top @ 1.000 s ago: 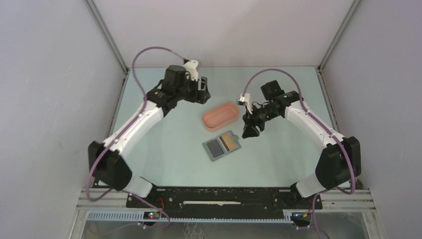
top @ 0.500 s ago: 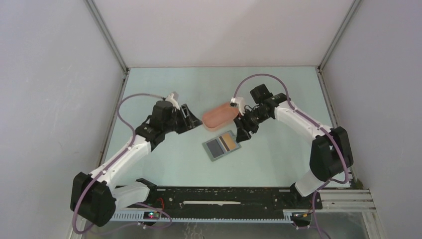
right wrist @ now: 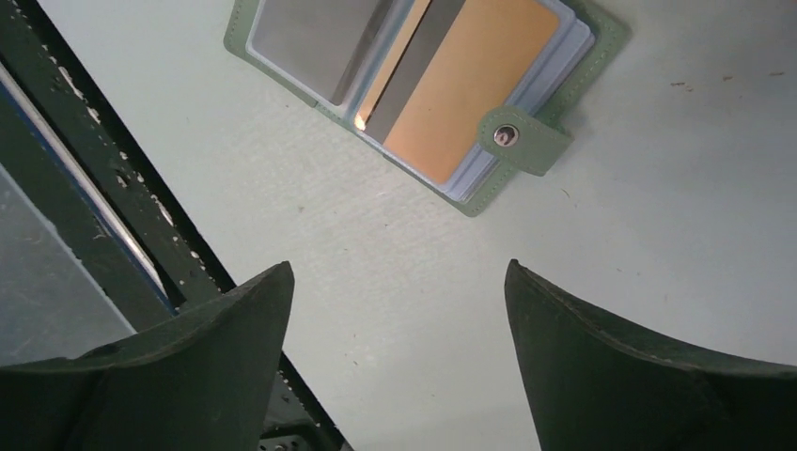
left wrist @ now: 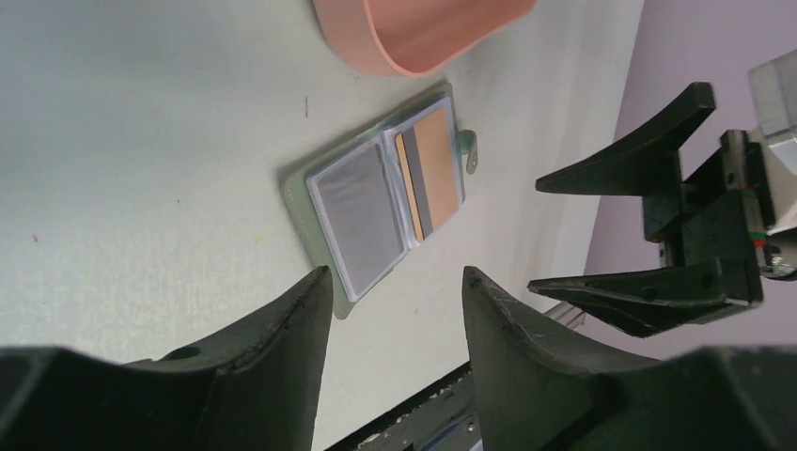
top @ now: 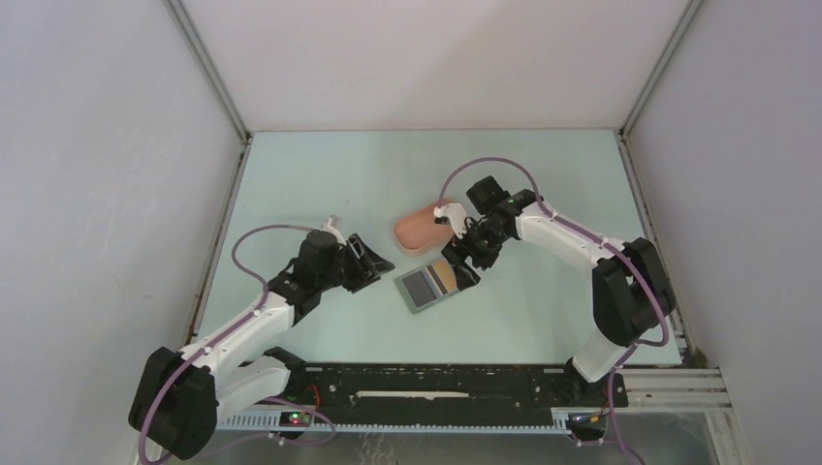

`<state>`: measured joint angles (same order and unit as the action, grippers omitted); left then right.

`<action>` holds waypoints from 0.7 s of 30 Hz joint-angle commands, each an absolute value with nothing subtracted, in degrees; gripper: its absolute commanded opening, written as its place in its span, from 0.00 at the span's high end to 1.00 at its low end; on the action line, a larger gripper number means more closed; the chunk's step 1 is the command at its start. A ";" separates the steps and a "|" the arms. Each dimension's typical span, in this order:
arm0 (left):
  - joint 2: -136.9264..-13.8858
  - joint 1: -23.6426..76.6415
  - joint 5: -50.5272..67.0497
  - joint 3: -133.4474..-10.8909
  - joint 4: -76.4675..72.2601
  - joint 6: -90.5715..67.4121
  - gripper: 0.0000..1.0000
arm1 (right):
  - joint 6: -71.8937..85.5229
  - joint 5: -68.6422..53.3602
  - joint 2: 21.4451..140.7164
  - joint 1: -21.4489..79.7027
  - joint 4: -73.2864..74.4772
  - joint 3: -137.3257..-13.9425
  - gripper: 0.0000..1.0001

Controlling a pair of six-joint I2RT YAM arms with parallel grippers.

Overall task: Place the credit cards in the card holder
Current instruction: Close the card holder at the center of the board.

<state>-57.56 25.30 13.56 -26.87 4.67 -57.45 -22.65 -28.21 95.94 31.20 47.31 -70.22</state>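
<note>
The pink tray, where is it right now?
In the top view, the pink tray sits near the middle, just beyond the open card holder, on its far side.

In the top view the right gripper (top: 465,266) covers the right end of the card holder (top: 407,294) and one end of the pink tray (top: 415,231). The left wrist view's top edge cuts the tray off; the right wrist view's cuts the holder. Whether the holder's grey left pocket contains anything cannot be told.
</note>
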 commanded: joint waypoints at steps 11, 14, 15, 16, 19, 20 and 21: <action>-56.49 30.32 10.04 -22.84 -5.41 -58.55 0.42 | -10.36 -34.95 86.37 27.84 35.65 -63.98 0.03; -57.61 31.33 9.16 -18.29 -13.33 -64.18 0.42 | -4.75 -36.16 87.39 26.31 32.23 -62.40 0.08; -58.42 31.79 8.84 -17.80 -14.78 -64.94 0.42 | -3.25 -36.58 87.93 25.91 31.33 -61.76 0.10; -59.64 32.41 7.76 -17.79 -15.02 -64.80 0.42 | -2.12 -35.83 88.35 25.73 30.59 -61.33 0.10; -62.61 33.68 6.07 -18.37 -14.19 -64.94 0.42 | -0.42 -35.51 90.51 25.58 29.06 -60.59 0.17; -63.46 33.77 6.13 -18.41 -14.38 -65.60 0.42 | -0.28 -35.82 91.41 25.58 28.36 -60.15 0.20; -64.28 33.90 6.34 -18.52 -14.52 -66.17 0.42 | -0.27 -36.22 92.34 25.74 27.47 -59.72 0.23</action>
